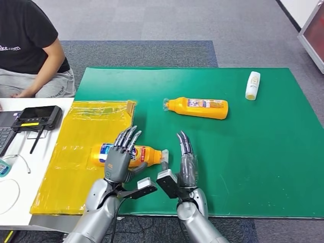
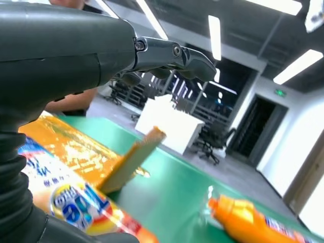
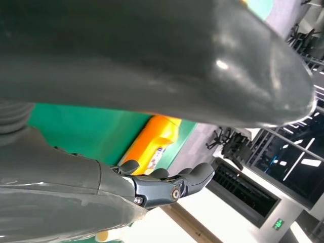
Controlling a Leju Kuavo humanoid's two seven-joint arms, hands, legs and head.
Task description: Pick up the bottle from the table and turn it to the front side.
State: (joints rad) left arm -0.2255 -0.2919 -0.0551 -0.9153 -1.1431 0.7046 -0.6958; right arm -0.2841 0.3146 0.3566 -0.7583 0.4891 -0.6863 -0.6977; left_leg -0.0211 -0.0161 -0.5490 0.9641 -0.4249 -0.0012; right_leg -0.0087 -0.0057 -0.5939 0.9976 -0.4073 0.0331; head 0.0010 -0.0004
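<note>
- L hand (image 1: 121,158) sits over near bottle (image 1: 147,155), fingers spread forward across its label; no grip seen, so not holding it.
- L wrist view: that bottle (image 2: 82,207) lies right under the palm, fingers (image 2: 173,53) stretched out straight above it, apart from it.
- Near bottle lies on its side, body on yellow sheet (image 1: 82,136), cap end out on green mat (image 1: 252,152), cap pointing toward R hand.
- R hand (image 1: 187,162) just beside the cap, edge-on, fingers straight and apart, holding nothing.
- R wrist view: fingers (image 3: 172,185) extended, orange bottle (image 3: 155,142) beyond them.
- 2nd orange bottle (image 1: 198,108) lies on its side mid-mat, well apart from both hands.
- Small white bottle (image 1: 252,85) at far R of mat.
- Person (image 1: 32,48) sits at far L; black device (image 1: 36,117) on white table (image 1: 17,172).
</note>
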